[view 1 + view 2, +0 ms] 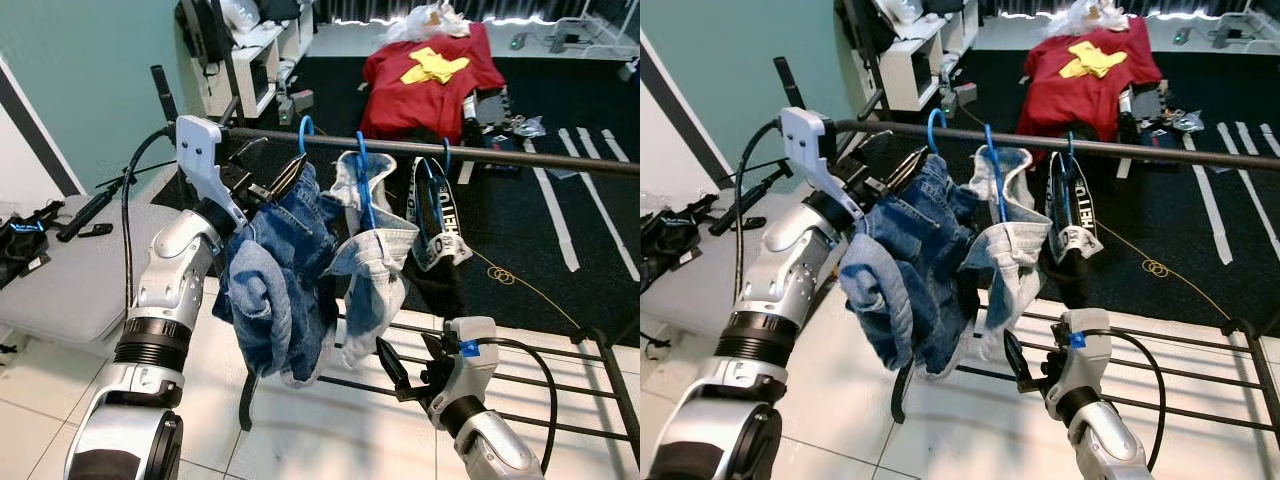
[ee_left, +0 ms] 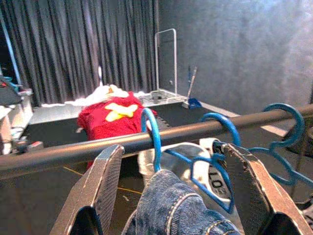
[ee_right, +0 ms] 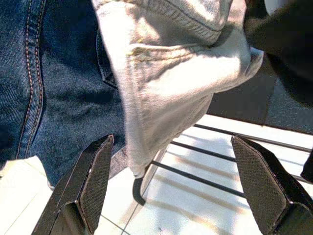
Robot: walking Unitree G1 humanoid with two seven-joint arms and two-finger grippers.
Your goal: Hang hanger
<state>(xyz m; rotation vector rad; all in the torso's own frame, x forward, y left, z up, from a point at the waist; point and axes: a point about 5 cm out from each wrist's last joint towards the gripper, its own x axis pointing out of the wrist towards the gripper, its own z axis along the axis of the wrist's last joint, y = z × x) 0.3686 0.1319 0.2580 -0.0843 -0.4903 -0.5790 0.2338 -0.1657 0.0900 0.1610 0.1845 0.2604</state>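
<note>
A dark rail [image 1: 500, 153] crosses the scene. On it hangs a blue hanger [image 1: 303, 130] carrying dark blue jeans [image 1: 280, 270], its hook over the rail [image 2: 58, 154]. My left gripper [image 1: 285, 172] is raised just below the rail at that hanger, open, with the jeans' top edge [image 2: 171, 205] and the hook [image 2: 154, 134] between its spread fingers [image 2: 98, 191]. A second blue hanger [image 1: 362, 170] holds light jeans [image 1: 375, 250]. My right gripper [image 1: 410, 358] stays low under those garments, open, with the light denim [image 3: 166, 73] hanging above its fingers [image 3: 93, 176].
A third hanger with a black-and-white garment [image 1: 435, 215] hangs further right on the rail. The rack's black base bars [image 1: 560, 390] lie over white floor. A red shirt [image 1: 430, 75] sits behind, a grey pad [image 1: 60, 280] to the left and a white shelf [image 1: 250, 60] at the back.
</note>
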